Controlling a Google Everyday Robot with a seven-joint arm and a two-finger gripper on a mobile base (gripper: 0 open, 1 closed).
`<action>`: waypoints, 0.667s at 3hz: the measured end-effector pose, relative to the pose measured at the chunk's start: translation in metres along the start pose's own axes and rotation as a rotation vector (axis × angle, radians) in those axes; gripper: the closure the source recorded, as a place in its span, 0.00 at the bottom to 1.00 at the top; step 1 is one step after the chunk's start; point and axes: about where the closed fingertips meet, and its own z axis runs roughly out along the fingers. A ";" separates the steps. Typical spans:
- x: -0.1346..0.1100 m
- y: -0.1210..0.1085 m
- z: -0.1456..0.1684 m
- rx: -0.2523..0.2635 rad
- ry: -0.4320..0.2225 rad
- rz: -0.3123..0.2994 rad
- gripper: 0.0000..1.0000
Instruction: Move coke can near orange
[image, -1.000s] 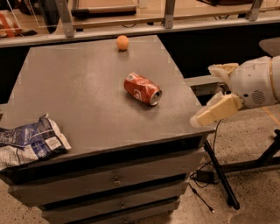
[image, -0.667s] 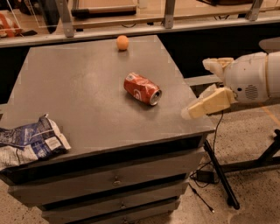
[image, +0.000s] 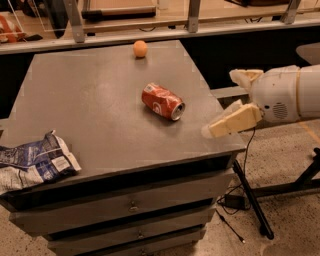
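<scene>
The hand (image: 221, 104) reaches in from the right, at the near right corner of the desk (image: 90, 100). Its two pale fingers (image: 234, 120) are spread wide apart, with nothing between them. The lower finger angles down and left, its tip over the desk's right edge; whether it touches the top I cannot tell. The upper finger sits farther back, beyond the desk edge. Behind them is the rounded white body of the arm (image: 282, 95).

The coke can (image: 163, 101) lies on its side around the middle of the desk, a little to the right, dented, with its silver end turned to the near right. It lies left of the hand and apart from it. The orange (image: 140, 48) sits well apart from the can, close to the far edge of the desk.

A crumpled blue-and-white snack bag (image: 37, 160) lies at the near left corner, reaching the left edge.

The desk top is flat dull grey, and drawers (image: 130, 205) with small knobs run below its near edge. Past the far edge is a pale ledge with metal uprights (image: 192, 15). To the right, the speckled floor (image: 285, 165) carries a black stand leg (image: 252, 200) and dark cables (image: 227, 220).
</scene>
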 end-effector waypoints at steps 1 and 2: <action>0.007 -0.003 0.022 0.053 -0.057 0.004 0.00; 0.010 -0.009 0.040 0.102 -0.099 0.002 0.00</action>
